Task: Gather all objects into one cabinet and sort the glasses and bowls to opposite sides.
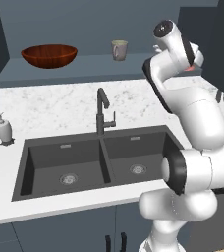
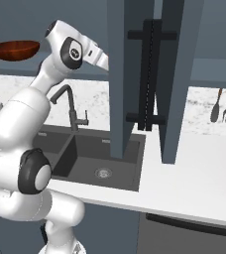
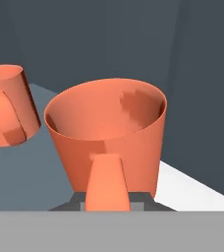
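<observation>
Orange mug (image 3: 109, 142) clamped in tool (image 3: 109, 201), second orange mug (image 3: 8, 110) beside.

No readable text or labels

You have the wide reddish-brown bowl (image 1: 49, 55) upright at the shelf's left; a grey-beige mug (image 1: 119, 49) stands well apart to its right; the nearer orange cup (image 3: 107, 142) is held upright, handle toward you; a second orange cup (image 3: 8, 112) beside it.

The white arm (image 1: 192, 123) reaches up and forward, its hand (image 3: 109, 199) clamped closed.
</observation>
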### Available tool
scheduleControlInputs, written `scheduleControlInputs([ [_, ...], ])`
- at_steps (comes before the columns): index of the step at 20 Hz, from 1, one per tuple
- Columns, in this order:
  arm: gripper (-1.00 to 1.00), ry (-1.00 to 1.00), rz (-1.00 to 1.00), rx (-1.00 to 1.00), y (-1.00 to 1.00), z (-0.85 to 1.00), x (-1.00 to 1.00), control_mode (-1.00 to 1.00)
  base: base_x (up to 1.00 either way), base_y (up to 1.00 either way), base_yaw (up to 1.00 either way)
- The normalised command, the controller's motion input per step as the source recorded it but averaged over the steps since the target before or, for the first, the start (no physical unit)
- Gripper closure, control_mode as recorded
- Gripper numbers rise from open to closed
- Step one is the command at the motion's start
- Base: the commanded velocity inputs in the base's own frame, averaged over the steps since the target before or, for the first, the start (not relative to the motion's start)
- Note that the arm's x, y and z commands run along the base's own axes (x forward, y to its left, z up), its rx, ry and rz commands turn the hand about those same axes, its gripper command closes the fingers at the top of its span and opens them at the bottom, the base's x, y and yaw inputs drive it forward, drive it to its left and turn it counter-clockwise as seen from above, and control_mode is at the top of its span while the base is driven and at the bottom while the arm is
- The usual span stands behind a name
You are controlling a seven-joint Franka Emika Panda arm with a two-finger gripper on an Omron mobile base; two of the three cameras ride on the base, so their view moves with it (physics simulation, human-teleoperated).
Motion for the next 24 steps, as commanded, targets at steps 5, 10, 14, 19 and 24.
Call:
scheduleControlInputs([
  [5, 1.0, 0.02, -0.02, 0.0, 0.0, 0.0, 0.18, -1.0, 0.0, 0.0, 0.0],
  [10, 1.0, 0.0, 0.0, 0.0, 0.0, 0.0, 0.22, -1.0, 0.0, 0.0, 0.0],
  [14, 1.0, 0.0, 0.0, 0.0, 0.0, -0.06, 0.14, -1.0, 0.0, 0.0, 0.0],
  [19, 1.0, -0.02, 0.0, 0.0, 0.0, -0.16, 0.03, -1.0, 0.0, 0.0, 0.0],
  [24, 1.0, -0.03, 0.0, 0.0, 0.0, -0.1, 0.07, -1.0, 0.0, 0.0, 0.0],
])
